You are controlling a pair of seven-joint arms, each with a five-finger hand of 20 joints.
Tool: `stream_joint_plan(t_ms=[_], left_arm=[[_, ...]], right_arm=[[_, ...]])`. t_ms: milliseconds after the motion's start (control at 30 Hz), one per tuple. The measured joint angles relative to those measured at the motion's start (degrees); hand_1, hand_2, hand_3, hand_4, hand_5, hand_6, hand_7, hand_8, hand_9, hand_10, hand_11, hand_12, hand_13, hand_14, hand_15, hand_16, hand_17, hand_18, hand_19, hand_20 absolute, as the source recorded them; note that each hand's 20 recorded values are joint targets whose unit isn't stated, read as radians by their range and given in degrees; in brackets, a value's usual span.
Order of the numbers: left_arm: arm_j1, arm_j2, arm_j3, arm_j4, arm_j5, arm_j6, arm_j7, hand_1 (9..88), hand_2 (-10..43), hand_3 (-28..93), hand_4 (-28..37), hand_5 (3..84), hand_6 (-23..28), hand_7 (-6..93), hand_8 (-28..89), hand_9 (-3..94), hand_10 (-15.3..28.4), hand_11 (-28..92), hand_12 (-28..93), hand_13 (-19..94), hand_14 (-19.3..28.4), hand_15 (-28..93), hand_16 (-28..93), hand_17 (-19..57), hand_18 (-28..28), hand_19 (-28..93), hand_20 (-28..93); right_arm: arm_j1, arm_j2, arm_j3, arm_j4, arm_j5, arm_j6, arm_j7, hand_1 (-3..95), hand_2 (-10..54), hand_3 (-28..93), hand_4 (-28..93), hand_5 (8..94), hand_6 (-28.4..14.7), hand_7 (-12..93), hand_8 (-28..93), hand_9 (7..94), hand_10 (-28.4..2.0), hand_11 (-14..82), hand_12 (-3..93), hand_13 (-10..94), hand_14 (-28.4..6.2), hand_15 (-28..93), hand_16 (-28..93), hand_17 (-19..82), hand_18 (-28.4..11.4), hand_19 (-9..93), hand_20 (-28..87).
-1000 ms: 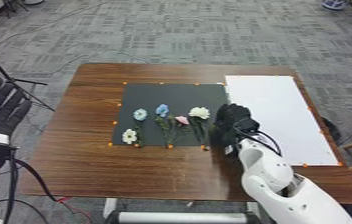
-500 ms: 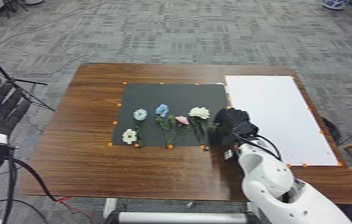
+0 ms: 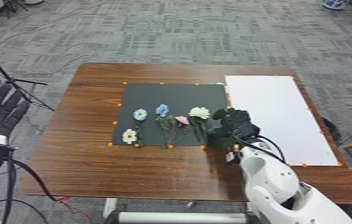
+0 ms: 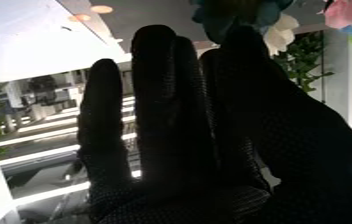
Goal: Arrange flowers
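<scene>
In the head view, my right hand (image 3: 234, 120) is at the dark mat's (image 3: 150, 95) right edge, beside the large white flower (image 3: 199, 113). Left of that flower lie a pink (image 3: 182, 120), a blue (image 3: 162, 109) and a pale blue flower (image 3: 140, 114), with a small white one (image 3: 130, 135) nearer the front. The right wrist view has my right hand (image 4: 168, 120) with thumb and fingertip near a dark teal flower (image 4: 217, 17), partly hidden by the glove; a cream flower (image 4: 282, 34) and a pink flower (image 4: 343, 12) are beyond. My left hand (image 3: 1, 111) is open, off the table's left side.
A white board (image 3: 275, 110) covers the right part of the brown table (image 3: 146, 172). Orange markers line the mat and board edges. A black stand (image 3: 4, 70) rises from the floor beyond the left side.
My right hand has drawn back slightly from the mat, toward the table's front and right, and its fingers have spread a little. The left hand and the laid-out flowers have kept their places.
</scene>
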Motion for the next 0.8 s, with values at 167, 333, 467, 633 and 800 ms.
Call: stream_joint_plan(t_ms=[167, 333, 467, 633, 800], left_arm=[[-0.02, 0.00, 0.01, 0.00, -0.20, 0.01, 0.02, 24.1, 14.6, 70, -28.1, 36.4, 7.1, 5.8, -7, 31.6, 11.3, 9, 11, 21, 11.9, 16, -3, -3.4, 10.2, 17, 10], [0.05, 0.00, -0.17, -0.01, 0.26, 0.02, -0.20, 21.2, 16.8, 68, -28.2, 36.4, 7.0, 5.3, -7, 31.7, 11.2, 8, 10, 21, 11.7, 15, -3, -3.3, 10.0, 17, 10], [0.39, -0.44, -1.44, -0.09, 2.54, 0.01, -0.89, 21.1, 16.8, 68, -28.2, 36.2, 6.8, 4.5, -7, 31.6, 11.1, 7, 10, 20, 11.2, 14, -3, -3.2, 9.9, 16, 10], [1.41, -1.29, -4.03, -0.32, 4.56, -0.14, -1.24, 20.8, 16.7, 68, -28.3, 33.0, 5.2, 3.4, -7, 27.8, 9.8, 4, 8, 19, 9.8, 11, -4, -3.3, 9.6, 16, 10], [2.58, -1.65, -5.65, -0.70, 6.85, -0.05, -1.26, 20.9, 15.7, 69, -28.3, 28.9, 3.9, 2.2, -7, 22.9, 7.9, 1, 8, 16, 8.3, 8, -3, -3.3, 9.2, 15, 10]], right_arm=[[-1.52, -0.51, 2.69, -1.01, 1.58, -0.13, -0.08, 33.7, -5.2, 77, -25, 54.5, -5.7, 14, -11, 59.2, -17.1, 16.0, 15.6, 60, -12.8, 50, 18, 29, -22.6, 76, 25], [-3.96, -2.11, 6.99, -1.58, 10.85, 12.61, 0.10, 21.8, 7.1, 76, -25, 50.5, -6.3, 11, -11, 54.5, -19.2, 10.9, 12.4, 47, -18.0, 37, 10, 23, -21.1, 62, 14], [-6.72, -5.42, 14.46, -2.26, 25.84, 23.84, -5.33, 13.4, 10.8, 77, -28, 41.4, -5.1, 9, -10, 43.4, -18.0, 6.6, 9.6, 27, -19.2, 28, 5, 13, -18.9, 45, 10], [-9.73, -9.86, 26.45, -0.82, 37.53, 16.49, -23.49, 7.1, 11.8, 75, -28, 35.5, -3.6, 7, -10, 35.2, -17.4, 3.3, 8.4, 19, -18.2, 20, 4, 6, -17.7, 37, 10], [-10.12, -10.98, 30.92, 2.50, 50.22, -0.38, -33.69, 3.2, 11.5, 73, -28, 34.3, -2.9, 6, -9, 33.3, -16.1, 1.9, 8.1, 19, -17.3, 17, 6, 7, -17.4, 32, 10]])
